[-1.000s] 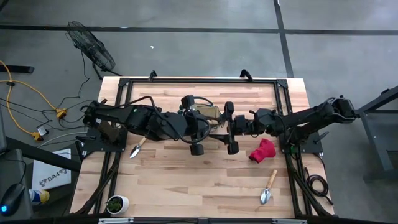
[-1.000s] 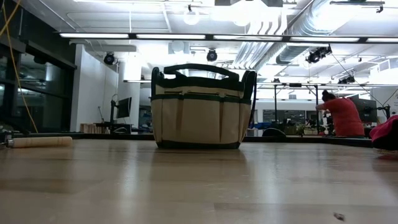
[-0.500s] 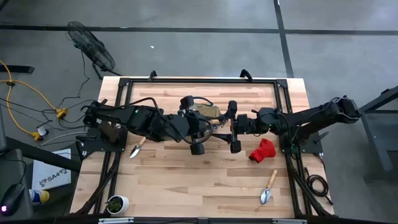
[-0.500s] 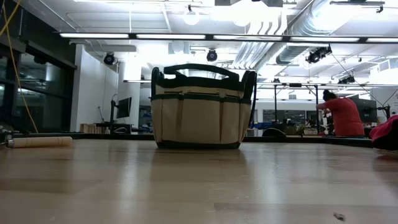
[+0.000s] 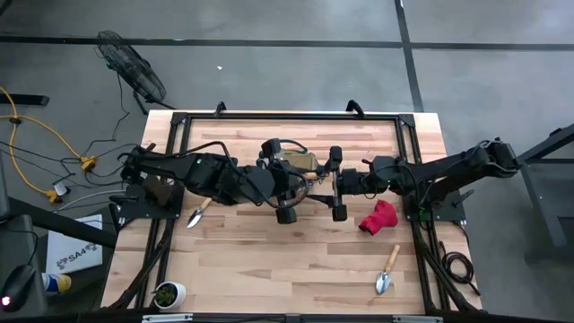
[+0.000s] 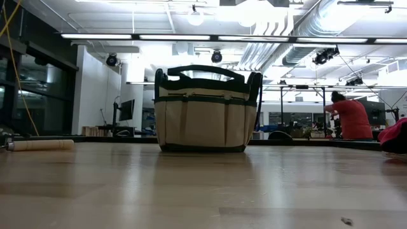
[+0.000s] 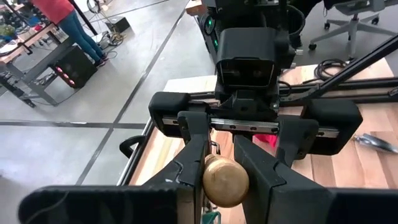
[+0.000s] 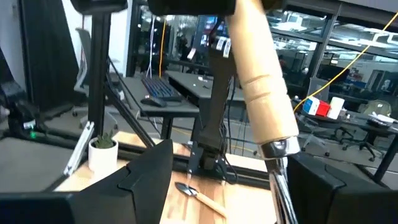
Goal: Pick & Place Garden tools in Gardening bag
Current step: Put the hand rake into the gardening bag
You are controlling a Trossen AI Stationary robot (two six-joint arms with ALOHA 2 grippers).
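Right tool (image 5: 336,184) now partly open; left tool (image 5: 285,188) still grips wooden handle (image 8: 261,87).

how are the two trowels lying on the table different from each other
The left trowel lies near the table's left edge, partly under the left arm; the right trowel lies in the open near the front right corner. The left one's blade looks darker, the right one's shinier. Both have wooden handles and lie flat.

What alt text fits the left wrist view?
The left end effector is shut on a wooden tool handle, seen end-on. The right end effector faces it, open, above the wooden table.
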